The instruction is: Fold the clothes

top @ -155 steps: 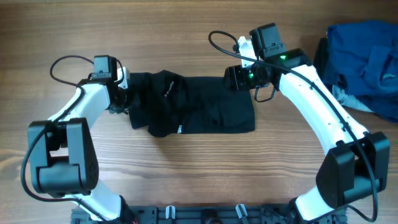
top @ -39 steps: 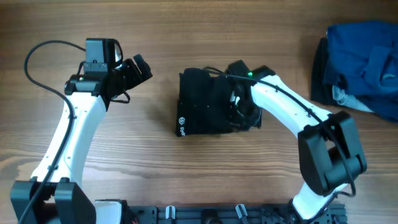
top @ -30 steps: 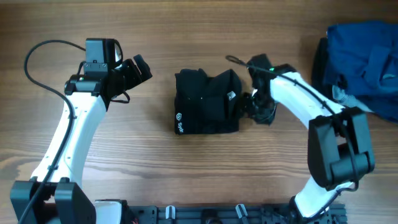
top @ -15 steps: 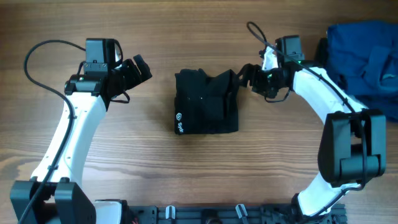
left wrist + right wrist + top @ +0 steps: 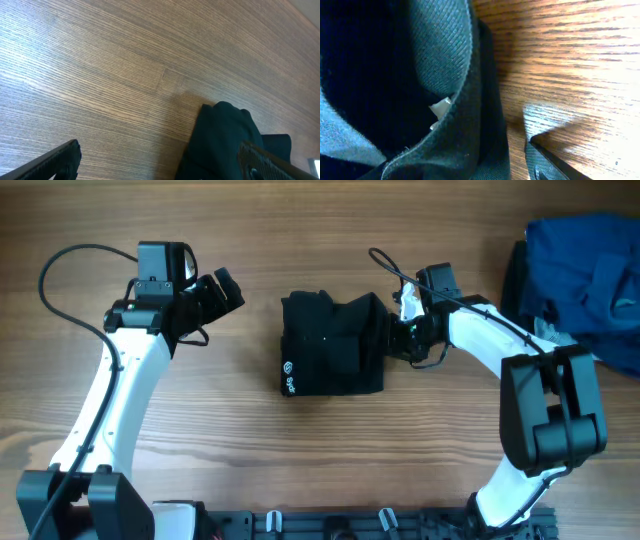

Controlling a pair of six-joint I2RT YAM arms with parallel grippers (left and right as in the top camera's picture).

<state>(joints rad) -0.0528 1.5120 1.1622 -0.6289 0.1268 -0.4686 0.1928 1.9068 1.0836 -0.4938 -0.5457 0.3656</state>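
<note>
1. Task item. The black garment (image 5: 332, 345) lies folded into a compact, roughly square bundle near the middle of the tabletop (image 5: 300, 470). A small white logo (image 5: 290, 370) shows at its near-left corner. The far edge is uneven, with two raised folds.

2. Right gripper. The right gripper (image 5: 398, 340) sits at the bundle's right edge, touching or just beside the fabric. In the right wrist view the garment's layered hem (image 5: 470, 115) and a small white tag (image 5: 440, 107) fill the left part of the frame. Only one fingertip (image 5: 555, 165) shows, low on the bare wood. The jaws are open, with no hold on the cloth; whether they are moving cannot be told.

3. Left gripper. The left gripper (image 5: 228, 290) hangs well apart from the bundle, toward the far-left part of the tabletop. Its jaws are spread wide with nothing between them. Its wrist view shows the garment (image 5: 225, 135) low and right, with wood grain elsewhere.

4. Surroundings. Bare wood borders the bundle on its near, far and left sides. A heap of blue garments (image 5: 585, 280) lies at the far-right corner, well apart from the bundle.
</note>
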